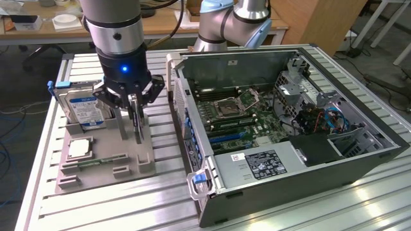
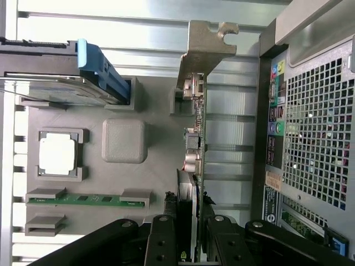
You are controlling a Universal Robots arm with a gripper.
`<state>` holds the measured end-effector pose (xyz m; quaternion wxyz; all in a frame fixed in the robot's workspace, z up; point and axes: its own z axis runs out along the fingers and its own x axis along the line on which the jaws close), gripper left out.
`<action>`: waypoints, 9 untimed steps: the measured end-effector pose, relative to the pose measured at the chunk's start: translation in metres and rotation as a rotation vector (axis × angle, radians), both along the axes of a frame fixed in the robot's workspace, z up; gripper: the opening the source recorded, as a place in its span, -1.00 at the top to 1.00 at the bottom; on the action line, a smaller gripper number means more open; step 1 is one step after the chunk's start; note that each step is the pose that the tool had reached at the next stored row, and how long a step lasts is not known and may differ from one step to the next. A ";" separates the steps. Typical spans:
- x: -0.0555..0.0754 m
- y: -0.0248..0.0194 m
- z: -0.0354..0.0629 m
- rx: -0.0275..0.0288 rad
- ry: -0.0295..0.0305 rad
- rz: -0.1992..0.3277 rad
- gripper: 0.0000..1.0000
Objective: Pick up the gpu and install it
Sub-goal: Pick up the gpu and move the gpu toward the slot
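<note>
The gpu [image 1: 136, 122] is a thin dark card held on edge just above the grey holder tray [image 1: 96, 180], at the exterior view's left. My gripper [image 1: 134, 107] comes straight down onto its top edge and is shut on it, one finger on each face. In the wrist view the gpu [image 2: 195, 138] runs away from my gripper [image 2: 191, 224], and its metal end bracket [image 2: 205, 41] is at the far end. The card's lower edge has left the slot. The open computer case [image 1: 359, 159] lies beside the tray, with its motherboard [image 1: 244, 115] exposed.
On the tray stand a silver hard drive [image 1: 83, 108] in a blue caddy, a processor chip [image 1: 79, 148] and a green memory stick [image 1: 99, 160]. The case's rear panel [image 2: 316, 111] is close to the card. A second robot arm [image 1: 224, 19] stands behind the case.
</note>
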<state>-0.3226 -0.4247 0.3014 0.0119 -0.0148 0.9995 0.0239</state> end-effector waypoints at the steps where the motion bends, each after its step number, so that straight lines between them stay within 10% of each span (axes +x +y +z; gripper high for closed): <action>1: 0.000 0.0000 0.0003 -0.0002 0.0002 0.003 0.47; 9: 0.000 0.0000 0.0087 -0.0003 0.0002 0.016 0.47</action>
